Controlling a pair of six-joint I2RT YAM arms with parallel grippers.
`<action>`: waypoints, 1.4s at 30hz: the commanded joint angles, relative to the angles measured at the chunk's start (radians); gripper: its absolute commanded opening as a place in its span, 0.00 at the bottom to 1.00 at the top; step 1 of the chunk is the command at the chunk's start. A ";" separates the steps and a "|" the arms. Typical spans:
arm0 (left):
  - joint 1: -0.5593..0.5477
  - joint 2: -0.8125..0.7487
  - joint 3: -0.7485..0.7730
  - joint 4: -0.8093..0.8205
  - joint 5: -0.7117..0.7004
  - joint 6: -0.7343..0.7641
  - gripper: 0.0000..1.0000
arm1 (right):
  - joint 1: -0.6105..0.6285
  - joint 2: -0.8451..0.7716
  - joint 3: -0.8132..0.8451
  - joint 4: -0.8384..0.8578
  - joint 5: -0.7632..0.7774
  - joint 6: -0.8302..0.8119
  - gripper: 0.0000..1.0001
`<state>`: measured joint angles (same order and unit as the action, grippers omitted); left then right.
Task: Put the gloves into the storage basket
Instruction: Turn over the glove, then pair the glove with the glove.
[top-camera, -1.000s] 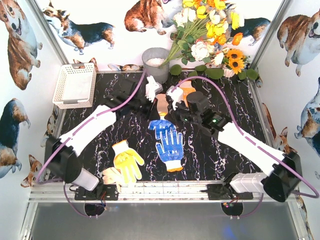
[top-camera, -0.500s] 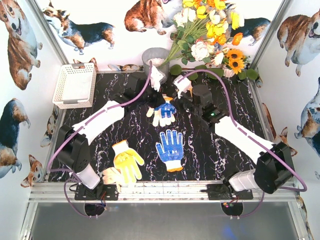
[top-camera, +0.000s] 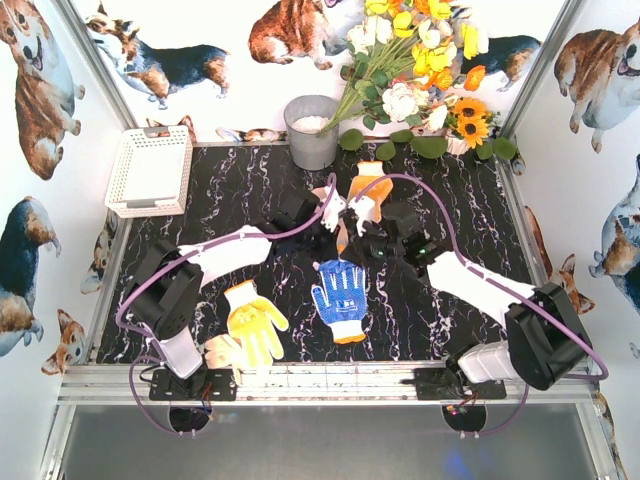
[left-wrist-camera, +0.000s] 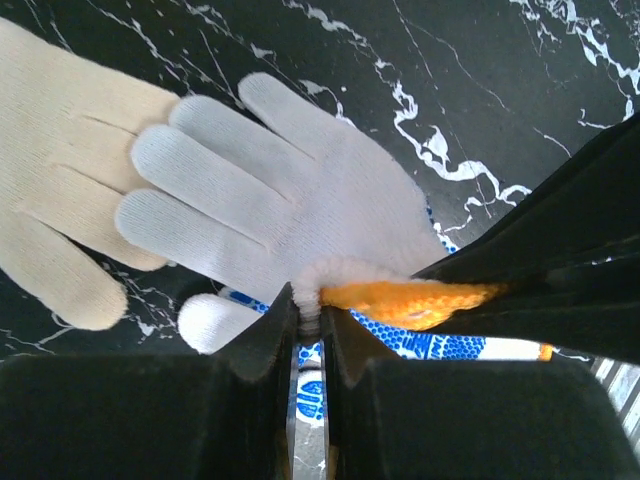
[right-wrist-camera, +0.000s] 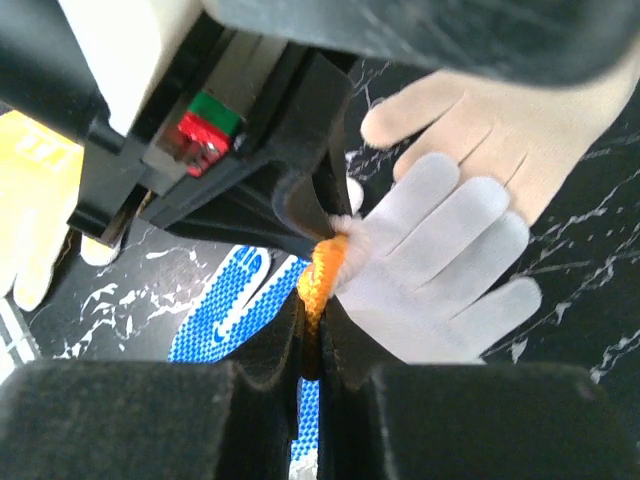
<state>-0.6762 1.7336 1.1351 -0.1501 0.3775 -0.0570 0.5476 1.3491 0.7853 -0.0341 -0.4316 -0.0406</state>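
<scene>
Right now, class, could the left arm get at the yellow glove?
Probably not yet: the left gripper is shut on the white glove by its orange cuff. Nothing lies over the yellow glove.

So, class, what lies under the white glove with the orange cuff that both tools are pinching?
Under the white glove, a cream glove sticks out sideways, a blue-dotted glove shows below the cuff, then the black marbled table. The rest of the cream glove is hidden.
</scene>
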 joint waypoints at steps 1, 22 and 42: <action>-0.005 -0.019 -0.053 0.033 -0.002 -0.035 0.00 | 0.013 -0.084 -0.030 0.048 -0.054 0.098 0.00; -0.075 -0.166 -0.245 0.121 0.081 -0.222 0.45 | 0.080 -0.220 -0.178 -0.005 0.026 0.450 0.46; -0.051 -0.234 -0.403 0.271 -0.183 -0.862 0.63 | -0.050 -0.276 -0.286 -0.153 0.186 1.015 0.56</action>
<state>-0.7334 1.4509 0.7227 0.0620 0.2218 -0.8162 0.5129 1.0389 0.5423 -0.2180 -0.2634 0.8494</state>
